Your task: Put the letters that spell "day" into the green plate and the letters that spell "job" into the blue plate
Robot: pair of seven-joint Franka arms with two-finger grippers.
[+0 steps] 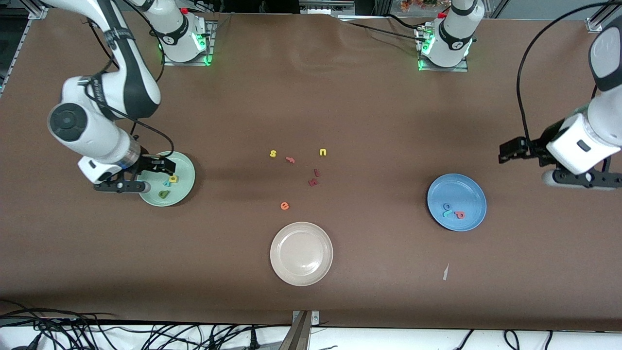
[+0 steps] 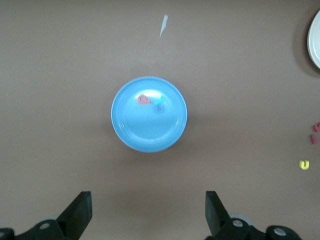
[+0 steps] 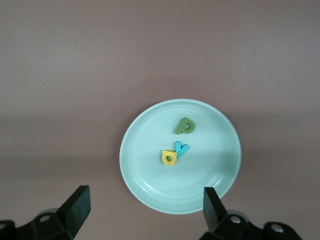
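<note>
The green plate (image 1: 185,187) (image 3: 200,176) holds three letters: the yellow "a" (image 1: 173,179) (image 3: 169,158), the teal "y" (image 1: 167,183) (image 3: 182,148) and the olive "d" (image 1: 164,194) (image 3: 185,126). My right gripper (image 1: 120,187) (image 3: 145,200) hangs open and empty over that plate's edge toward the right arm's end. In the blue plate (image 1: 467,190) (image 2: 149,135) lie the teal "j" (image 1: 447,212) (image 2: 159,100), the blue "o" (image 1: 446,206) (image 2: 159,109) and the red "b" (image 1: 459,214) (image 2: 144,99). My left gripper (image 1: 583,181) (image 2: 148,202) is open and empty over bare table, toward the left arm's end from the blue plate.
A beige plate (image 1: 301,253) sits near the front camera. Loose letters lie mid-table: yellow "s" (image 1: 273,153), yellow "u" (image 1: 322,152), a reddish letter (image 1: 290,159), two dark red ones (image 1: 315,177) and an orange "e" (image 1: 285,206). A paper scrap (image 1: 445,272) lies near the blue plate.
</note>
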